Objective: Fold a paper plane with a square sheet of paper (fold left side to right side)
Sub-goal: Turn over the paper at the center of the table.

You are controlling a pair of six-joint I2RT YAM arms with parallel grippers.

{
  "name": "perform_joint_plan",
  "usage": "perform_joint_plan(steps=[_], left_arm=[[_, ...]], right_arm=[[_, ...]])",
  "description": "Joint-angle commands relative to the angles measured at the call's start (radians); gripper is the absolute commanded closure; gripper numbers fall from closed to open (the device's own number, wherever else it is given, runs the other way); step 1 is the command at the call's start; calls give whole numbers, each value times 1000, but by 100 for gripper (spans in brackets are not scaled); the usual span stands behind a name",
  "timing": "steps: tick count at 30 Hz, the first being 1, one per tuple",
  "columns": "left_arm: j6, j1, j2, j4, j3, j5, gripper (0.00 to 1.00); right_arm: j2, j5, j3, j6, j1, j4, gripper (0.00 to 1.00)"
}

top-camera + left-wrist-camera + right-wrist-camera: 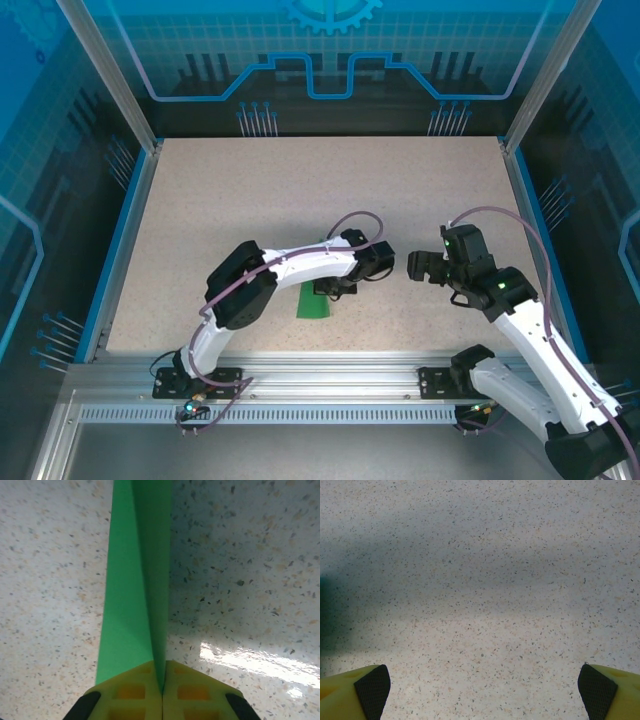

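Note:
The bright green paper is only partly folded into a paper plane (313, 304) and lies on the speckled table just in front of the left arm's wrist. My left gripper (335, 288) is shut on it. In the left wrist view the yellow fingers (132, 690) pinch an upright fold of the paper, and one flap spreads flat to the left. My right gripper (416, 268) hovers to the right of the paper, apart from it. It stands open (484, 690) with bare table between its fingers.
The speckled table (300, 190) has blue side rims (118, 240) and an aluminium rail (320, 375) along the near edge. Slanted frame posts (110, 75) rise at both back corners. Open tabletop lies behind both arms.

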Motion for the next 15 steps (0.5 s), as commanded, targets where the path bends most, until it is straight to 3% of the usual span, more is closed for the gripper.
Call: perform_joint_plan(steps=[1, 5, 11, 15], left_arm=[[37, 8, 5, 48, -10, 71, 90], [73, 12, -2, 74, -2, 87, 79], [145, 31, -55, 143, -16, 122, 49], [215, 57, -144, 242, -67, 193, 38]], right_arm=[[-14, -23, -12, -1, -19, 7, 0], [-14, -26, -16, -6, -21, 9, 0], [-11, -47, -24, -18, -25, 12, 0], [-6, -53, -24, -25, -27, 3, 0]])
